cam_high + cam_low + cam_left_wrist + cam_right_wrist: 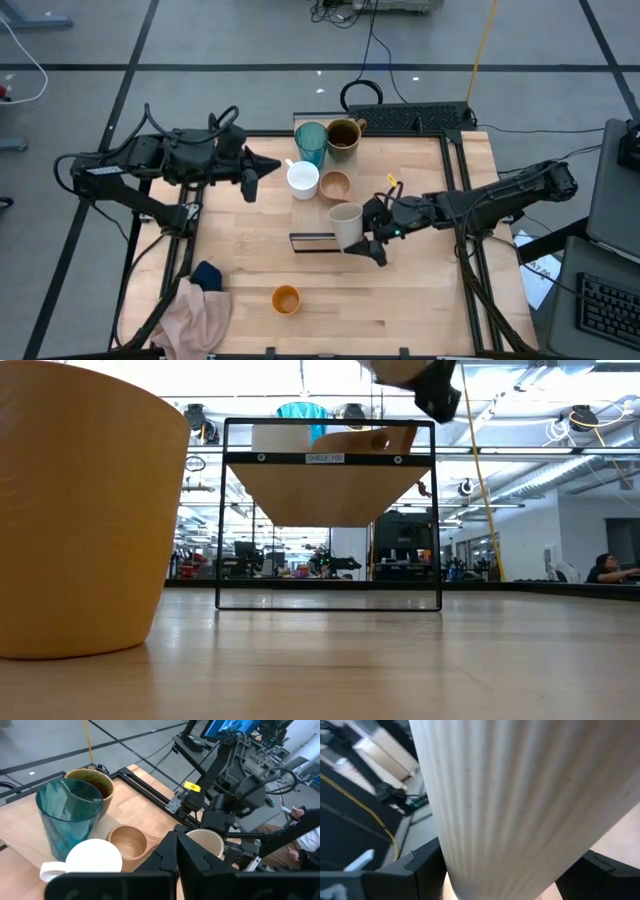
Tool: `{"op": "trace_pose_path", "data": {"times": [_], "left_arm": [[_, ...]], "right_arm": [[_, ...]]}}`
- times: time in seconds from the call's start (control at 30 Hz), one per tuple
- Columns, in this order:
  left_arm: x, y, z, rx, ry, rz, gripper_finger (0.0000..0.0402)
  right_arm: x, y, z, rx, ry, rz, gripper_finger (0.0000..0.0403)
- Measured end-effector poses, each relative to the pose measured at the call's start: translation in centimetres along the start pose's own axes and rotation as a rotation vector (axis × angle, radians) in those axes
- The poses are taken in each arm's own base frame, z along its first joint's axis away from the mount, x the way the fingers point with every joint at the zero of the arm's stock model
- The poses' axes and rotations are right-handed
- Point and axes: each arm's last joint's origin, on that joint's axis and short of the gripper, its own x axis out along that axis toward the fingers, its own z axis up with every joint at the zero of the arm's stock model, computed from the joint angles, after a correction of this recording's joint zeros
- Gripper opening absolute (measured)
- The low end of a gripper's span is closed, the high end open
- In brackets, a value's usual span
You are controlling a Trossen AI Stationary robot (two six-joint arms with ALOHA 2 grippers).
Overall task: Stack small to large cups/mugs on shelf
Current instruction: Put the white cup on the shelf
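My right gripper (364,232) holds the small beige cup (345,224), which is above the right end of the shelf (312,242). In the low view the cup's bottom (398,368) shows above the shelf (328,510). The teal tumbler (311,143), olive-brown mug (343,135), white mug (303,180) and wooden cup (335,185) stand on their bases on the shelf. The orange cup (286,299) stands near the front edge. My left gripper (268,166) is shut and empty, left of the white mug. My right gripper pinches the beige cup's ribbed side wall (520,805) between its two fingers (420,870), one on each side. The fingers come level from the table's right side. The cup is upright, mouth up, lifted clear above the shelf.
A bundle of pink and dark blue cloth (200,305) lies at the table's front left corner. A black keyboard (410,118) sits past the far edge. The orange cup (80,520) fills the left of the low view. Bare tabletop lies between the shelf and the orange cup.
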Motion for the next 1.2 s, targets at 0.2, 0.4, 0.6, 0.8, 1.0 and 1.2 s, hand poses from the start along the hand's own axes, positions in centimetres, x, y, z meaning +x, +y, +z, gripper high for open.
{"op": "trace_pose_path", "data": {"times": [0.2,0.4,0.6,0.8,1.0,1.2], "left_arm": [[0.0,0.0,0.0,0.0,-0.002,0.003,0.0005],[0.0,0.0,0.0,0.0,-0.002,0.003,0.0005],[0.0,0.0,0.0,-0.001,-0.001,0.002,0.0005],[0.0,0.0,0.0,-0.001,-0.001,0.002,0.0005],[0.0,0.0,0.0,-0.001,0.0,0.002,0.0005],[0.0,0.0,0.0,-0.002,0.001,0.001,0.0005]], "right_arm": [[0.0,-0.4,-0.3,0.026,0.012,-0.07,0.0286],[0.0,-0.6,-0.4,0.027,0.006,-0.117,0.0286],[-0.1,-1.0,-0.7,0.026,0.022,-0.163,0.0286],[-0.1,-1.3,-0.5,0.017,-0.014,-0.222,0.0285],[-0.2,-1.6,-0.3,0.013,-0.021,-0.234,0.0283],[-0.2,-2.1,-0.4,0.013,0.003,-0.265,0.0282]]}}
